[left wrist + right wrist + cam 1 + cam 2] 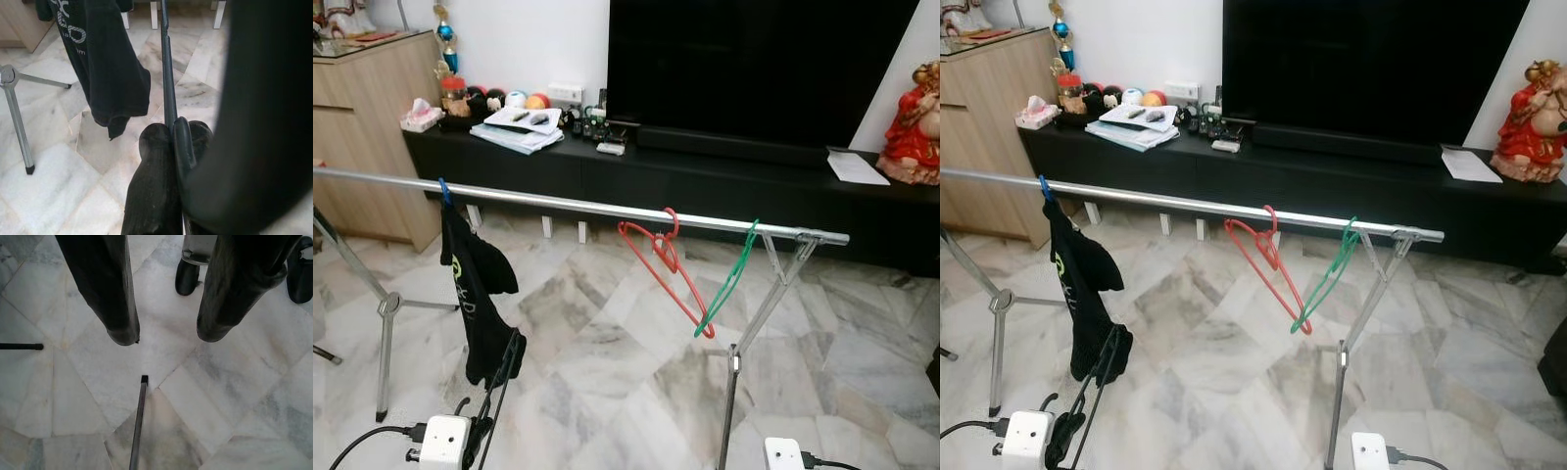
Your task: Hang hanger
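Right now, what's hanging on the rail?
On the rail: black shirt on a blue hanger, a red hanger, a green hanger. The shirt covers the blue hanger's body.

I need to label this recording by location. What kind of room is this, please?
Most likely a home living room: a large television above a long black cabinet, a marble floor, and a metal clothes rail holding a red hanger and a green hanger.
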Tool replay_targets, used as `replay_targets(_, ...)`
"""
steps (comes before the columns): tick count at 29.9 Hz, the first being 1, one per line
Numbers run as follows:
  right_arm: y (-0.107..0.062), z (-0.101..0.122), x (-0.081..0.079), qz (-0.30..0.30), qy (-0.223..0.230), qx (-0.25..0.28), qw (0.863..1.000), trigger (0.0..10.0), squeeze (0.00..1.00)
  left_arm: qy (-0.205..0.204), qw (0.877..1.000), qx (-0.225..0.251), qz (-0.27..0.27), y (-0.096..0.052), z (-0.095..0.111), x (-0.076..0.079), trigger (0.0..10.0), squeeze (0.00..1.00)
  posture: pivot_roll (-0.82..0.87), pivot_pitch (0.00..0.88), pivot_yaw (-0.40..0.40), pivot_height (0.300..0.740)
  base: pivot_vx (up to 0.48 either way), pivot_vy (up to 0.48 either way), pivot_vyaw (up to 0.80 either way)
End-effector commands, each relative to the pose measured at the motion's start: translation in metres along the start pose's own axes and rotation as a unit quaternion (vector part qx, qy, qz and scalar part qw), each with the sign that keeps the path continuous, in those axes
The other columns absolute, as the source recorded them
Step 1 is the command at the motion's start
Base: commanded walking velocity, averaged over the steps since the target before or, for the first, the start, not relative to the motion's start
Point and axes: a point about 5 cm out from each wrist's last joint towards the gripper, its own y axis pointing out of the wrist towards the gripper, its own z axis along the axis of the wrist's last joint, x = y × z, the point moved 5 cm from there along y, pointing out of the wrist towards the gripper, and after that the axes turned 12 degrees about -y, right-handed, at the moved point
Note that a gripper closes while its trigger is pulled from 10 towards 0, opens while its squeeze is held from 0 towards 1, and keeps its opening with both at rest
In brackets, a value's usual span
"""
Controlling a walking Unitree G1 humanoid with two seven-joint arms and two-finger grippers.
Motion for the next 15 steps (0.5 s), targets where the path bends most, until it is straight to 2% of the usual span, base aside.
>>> replay_targets(1,0.0001,0.0018,0.0018,-0.001,0.009,0.001,1.0,10.0,0.0,0.009,1.0,0.001,-0.004,0.0034,0.0042,0.0027,10.0,0.0,0.14,0.0,-0.038,0.74,0.292,0.0,0.0)
replay_targets(15,0.0004,0.0028,-0.0014,0.001,0.014,0.002,1.0,10.0,0.0,0.014,1.0,-0.002,-0.006,0.006,0.0084,0.0017,10.0,0.0,0.14,0.0,-0.023,0.74,0.31,0.0,0.0)
